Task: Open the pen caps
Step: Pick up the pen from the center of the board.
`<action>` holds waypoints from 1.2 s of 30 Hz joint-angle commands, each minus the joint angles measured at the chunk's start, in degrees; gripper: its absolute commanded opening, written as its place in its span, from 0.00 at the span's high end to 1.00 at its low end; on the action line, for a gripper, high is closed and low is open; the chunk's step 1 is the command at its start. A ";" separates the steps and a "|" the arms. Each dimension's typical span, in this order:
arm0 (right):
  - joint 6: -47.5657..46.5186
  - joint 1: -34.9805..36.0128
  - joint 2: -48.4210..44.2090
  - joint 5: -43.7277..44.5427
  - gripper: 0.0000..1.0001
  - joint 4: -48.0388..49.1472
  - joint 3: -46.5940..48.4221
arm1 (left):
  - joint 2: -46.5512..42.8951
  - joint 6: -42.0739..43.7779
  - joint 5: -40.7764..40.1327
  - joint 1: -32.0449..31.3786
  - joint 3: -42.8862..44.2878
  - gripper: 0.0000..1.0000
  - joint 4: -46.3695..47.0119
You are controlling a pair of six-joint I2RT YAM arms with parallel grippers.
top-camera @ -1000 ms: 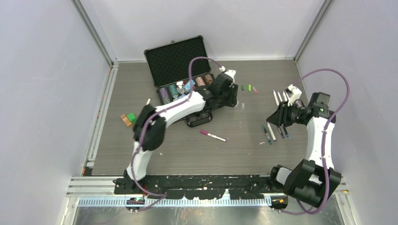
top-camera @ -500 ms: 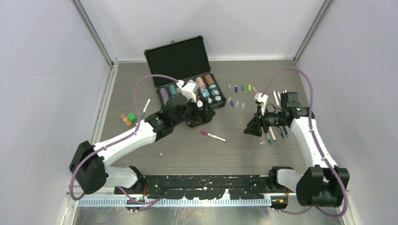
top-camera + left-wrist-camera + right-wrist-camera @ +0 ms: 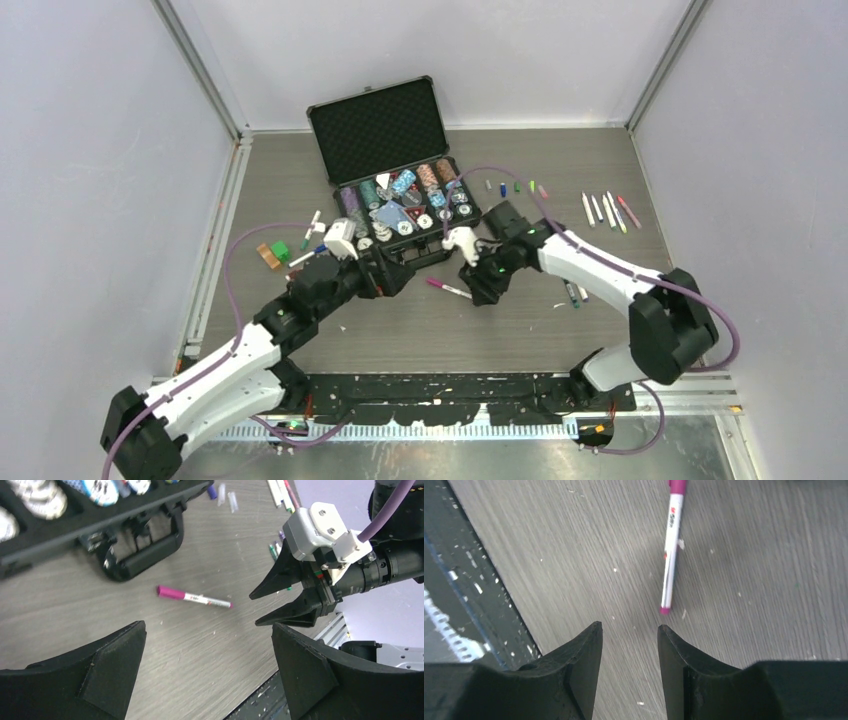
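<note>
The right arm is swinging in from the side toward the white-barrelled marker pen with the magenta plastic cap [image 3: 455, 290], which is lying on the grey wooden table [image 3: 400, 335]. The left gripper [image 3: 390, 277] is spreading fully wide, while the right gripper [image 3: 629, 626] is hanging half open just short of the pen's tail; both are empty. They are likely lining up a two-handed pull, as the cap is still on.

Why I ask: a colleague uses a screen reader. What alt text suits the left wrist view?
A white pen with a magenta cap lies on the grey table beyond the wide-open left gripper. From the right, the right gripper points at it, jaws parted and empty; a black chip case sits top left.
</note>
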 commanded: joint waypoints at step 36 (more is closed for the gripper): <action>14.87 12.44 21.99 23.74 0.84 10.48 9.87 | -10.86 -13.91 -7.04 0.15 -11.42 0.00 1.46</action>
